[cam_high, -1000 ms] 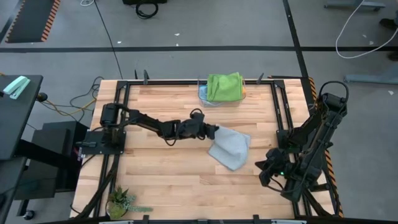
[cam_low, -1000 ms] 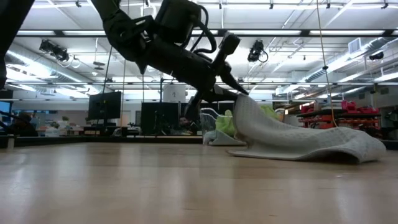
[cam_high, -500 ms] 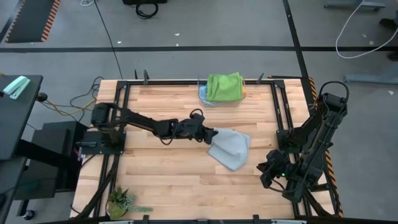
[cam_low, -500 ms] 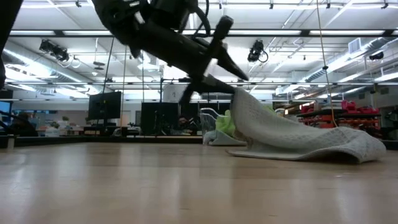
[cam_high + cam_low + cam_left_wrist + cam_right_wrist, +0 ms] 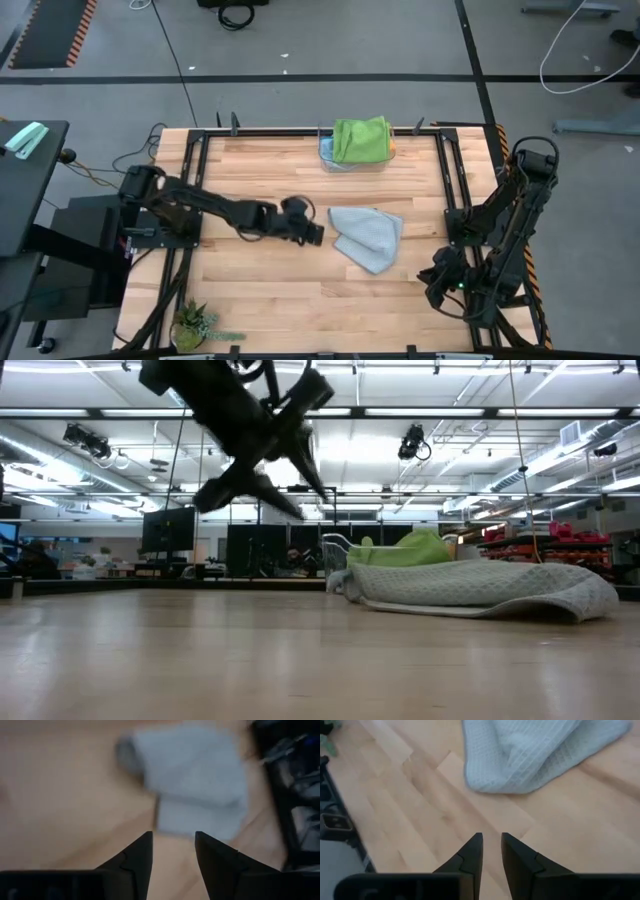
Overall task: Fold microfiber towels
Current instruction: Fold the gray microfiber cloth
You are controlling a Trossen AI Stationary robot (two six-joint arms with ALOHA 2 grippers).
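Item: grey towel (image 5: 367,237). It lies just right of the table (image 5: 250,290) centre, roughly folded into a lopsided wedge, with one layer lapped over another and the corners not matched. In the low view it rests as a slumped, rumpled heap (image 5: 480,585), one edge curled under.

Item: green towel (image 5: 361,139). It is stacked on what appear to be further cloths, blue and yellow edges just showing, at the 12 o'clock edge of the table; the pile beneath is too hidden to be counted.

Handling: the grey towel is judged light, limp and without stiffness, so it sags from any single hold and drags its loose layers along. The waffle weave seen in the right wrist view (image 5: 535,755) is judged to give good bite, not slippery. It is not fragile. It is best taken at an outer corner or along a free hem, pinching one layer only, so that the fold can be squared.

Left gripper (image 5: 313,235): it hangs just at 9 o'clock of the grey towel, apart from it, fingers (image 5: 137,860) spread and nothing held.

Right gripper (image 5: 437,278): it is parked at 4 o'clock of the towel near the table edge, fingers (image 5: 472,852) set narrowly apart, nothing between them.
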